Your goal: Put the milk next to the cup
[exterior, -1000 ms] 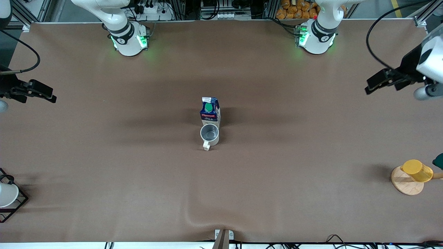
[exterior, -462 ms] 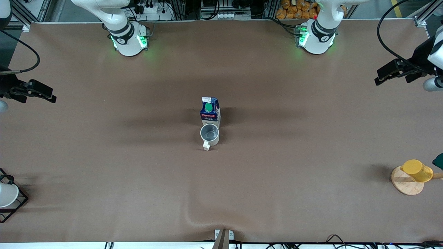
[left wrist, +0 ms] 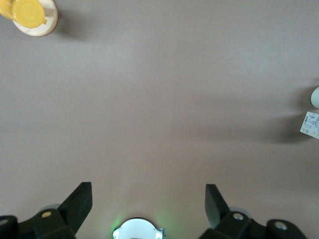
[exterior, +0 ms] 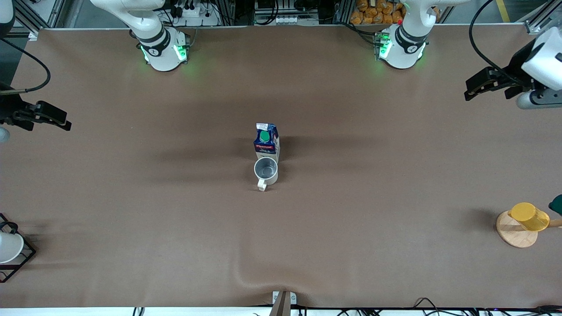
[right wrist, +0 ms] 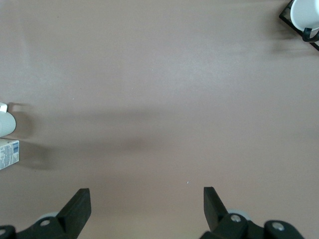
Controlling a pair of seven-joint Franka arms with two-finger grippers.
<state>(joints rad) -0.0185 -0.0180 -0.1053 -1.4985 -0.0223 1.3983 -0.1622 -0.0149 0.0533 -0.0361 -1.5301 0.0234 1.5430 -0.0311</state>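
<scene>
Upright milk [exterior: 266,141] stands touching the off-white cup [exterior: 266,171].

We note a table [exterior: 131,228] covered in brown cloth, wrinkled at its near edge. Aluminium framing [exterior: 533,24] and power strips [exterior: 193,13] line the edge by the bases.

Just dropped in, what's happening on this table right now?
Nothing is being handled. The milk stands upright mid-table, right beside the cup, which sits nearer the front camera. The left gripper is open over the left arm's end of the table, and the right gripper is open over the right arm's end. The milk already looks placed.
</scene>
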